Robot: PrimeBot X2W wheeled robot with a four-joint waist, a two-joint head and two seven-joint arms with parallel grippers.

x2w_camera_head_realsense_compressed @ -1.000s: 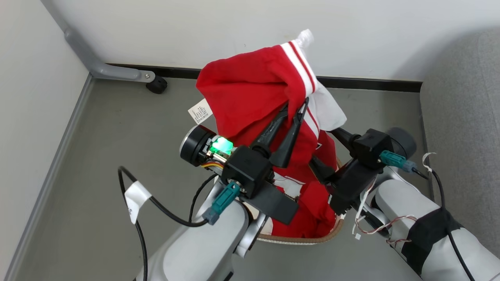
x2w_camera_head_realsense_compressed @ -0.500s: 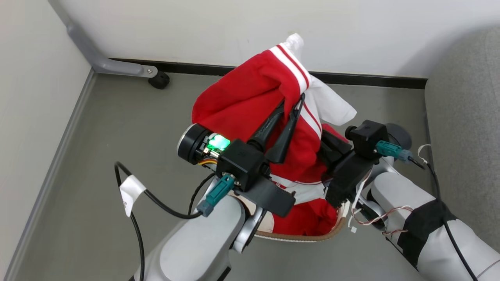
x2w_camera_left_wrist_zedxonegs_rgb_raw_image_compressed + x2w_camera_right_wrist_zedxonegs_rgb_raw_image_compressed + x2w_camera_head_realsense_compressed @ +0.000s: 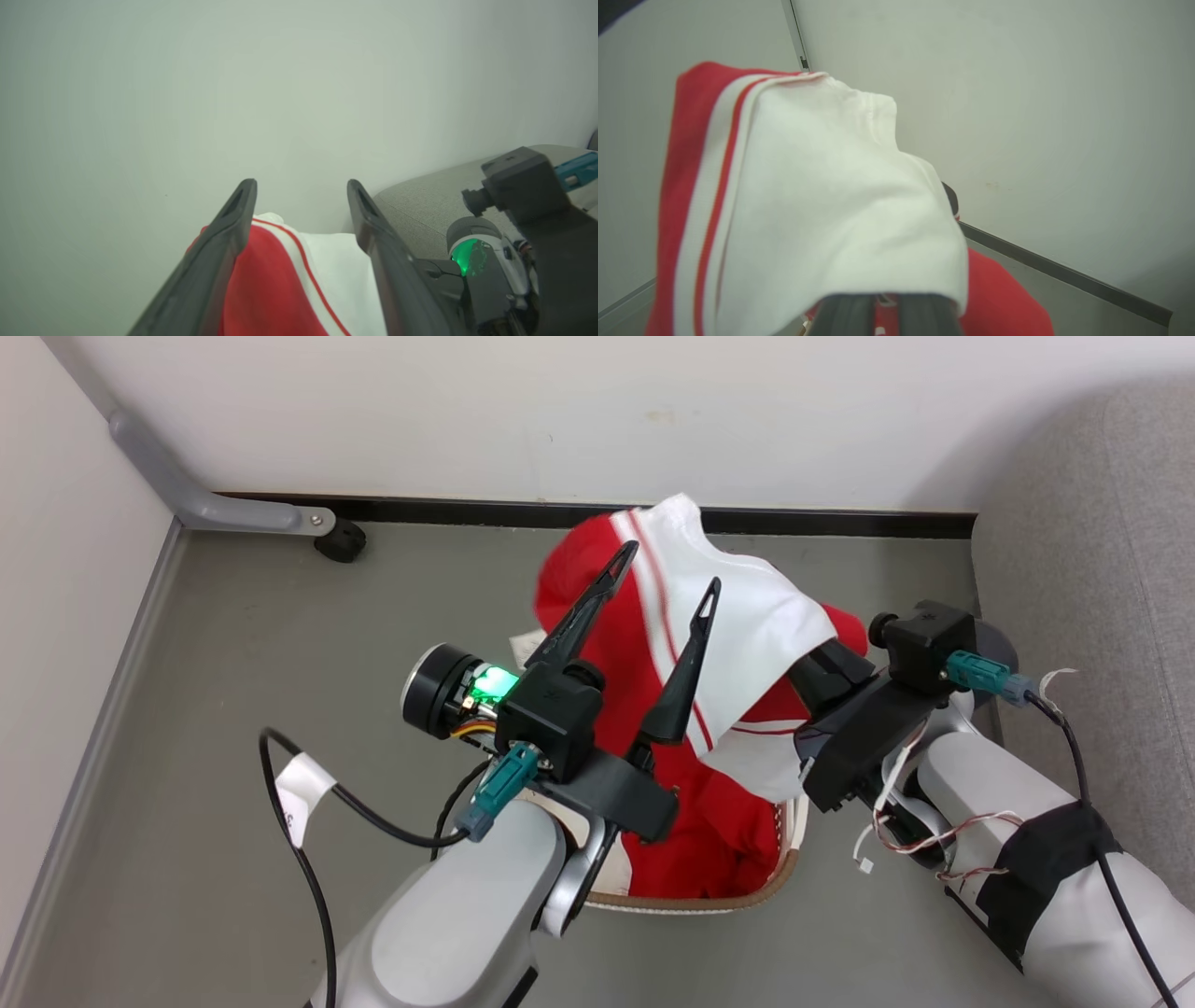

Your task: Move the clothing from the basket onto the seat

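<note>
My left gripper point(image 3: 667, 569) stands wide and empty; my right gripper point(image 3: 883, 315) pinches the clothing point(image 3: 747, 625), whose hanging tail could snag the basket point(image 3: 709, 899) and slip free.

Bright, even, soft-shadowed light; the clothing point(image 3: 719, 644) is reasonably sharp in both wrist views.
</note>
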